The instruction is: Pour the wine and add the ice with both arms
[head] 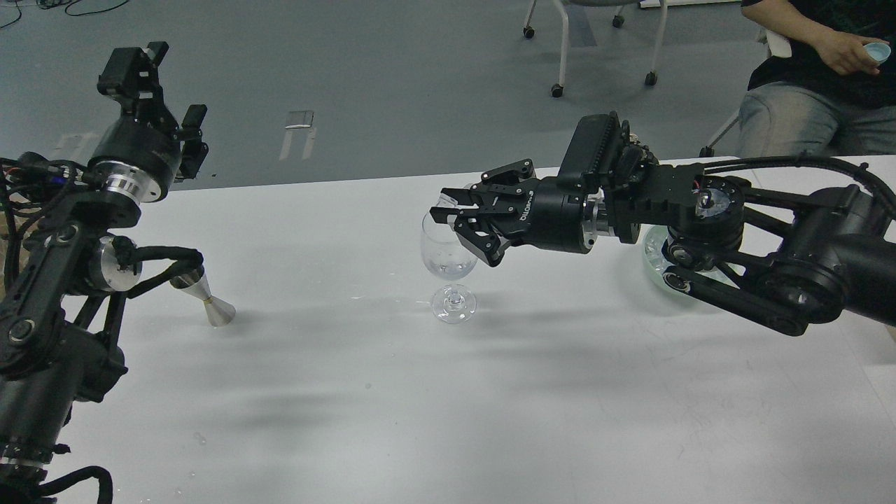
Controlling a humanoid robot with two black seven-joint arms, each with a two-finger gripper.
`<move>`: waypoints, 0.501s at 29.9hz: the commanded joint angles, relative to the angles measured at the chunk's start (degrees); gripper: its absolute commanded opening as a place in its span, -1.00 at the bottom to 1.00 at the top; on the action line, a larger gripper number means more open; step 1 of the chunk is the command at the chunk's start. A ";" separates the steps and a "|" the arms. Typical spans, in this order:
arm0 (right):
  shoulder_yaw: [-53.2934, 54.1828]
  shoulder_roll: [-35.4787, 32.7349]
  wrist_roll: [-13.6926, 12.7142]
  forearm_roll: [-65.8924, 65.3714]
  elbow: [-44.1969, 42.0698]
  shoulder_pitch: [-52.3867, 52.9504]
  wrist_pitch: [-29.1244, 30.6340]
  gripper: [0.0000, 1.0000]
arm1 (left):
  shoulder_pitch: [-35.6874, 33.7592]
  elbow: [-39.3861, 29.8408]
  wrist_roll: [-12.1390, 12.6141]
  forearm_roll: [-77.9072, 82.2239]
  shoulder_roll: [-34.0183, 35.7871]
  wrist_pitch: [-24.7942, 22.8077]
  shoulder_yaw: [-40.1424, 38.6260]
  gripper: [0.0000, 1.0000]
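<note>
A clear wine glass (449, 260) stands on the white table (434, 406), with something clear and glassy low in its bowl; I cannot tell ice from wine there. My right gripper (444, 207) reaches in from the right and sits over the glass's rim, its fingers closed on a small clear ice cube (443, 201). My left gripper (162, 94) is raised at the far left, above the table's back edge, open and empty. A pale round dish (652, 253) lies mostly hidden under my right arm; its contents are hidden.
A silver metal jigger (207, 302) stands on the table at the left, close to my left arm. A seated person (812, 77) holding a small blue cup (876, 52) is behind the table at the back right. Chair legs (560, 63) stand on the floor beyond.
</note>
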 commanded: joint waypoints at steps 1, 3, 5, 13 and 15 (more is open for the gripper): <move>-0.12 0.75 -0.06 -0.09 -0.95 -0.21 0.01 -0.59 | 0.03 0.00 0.00 -0.08 -0.01 0.00 0.01 0.95; -0.12 1.27 -0.06 -0.09 -1.66 -0.12 -0.08 -0.56 | 0.03 0.00 0.00 -0.08 -0.01 0.00 -0.16 0.95; -0.12 2.15 -0.06 -0.09 -2.10 -0.12 -0.08 -0.50 | 0.03 0.00 0.00 -0.08 -0.01 0.00 0.01 0.95; -0.12 3.21 -0.15 -0.09 -2.89 -0.12 -0.08 -0.18 | 0.03 0.00 0.00 -0.08 0.08 0.00 -0.16 0.95; -0.12 3.21 -0.15 0.00 -2.89 -0.12 -0.08 -0.11 | -0.05 0.00 0.00 -0.08 0.08 0.00 -0.16 0.95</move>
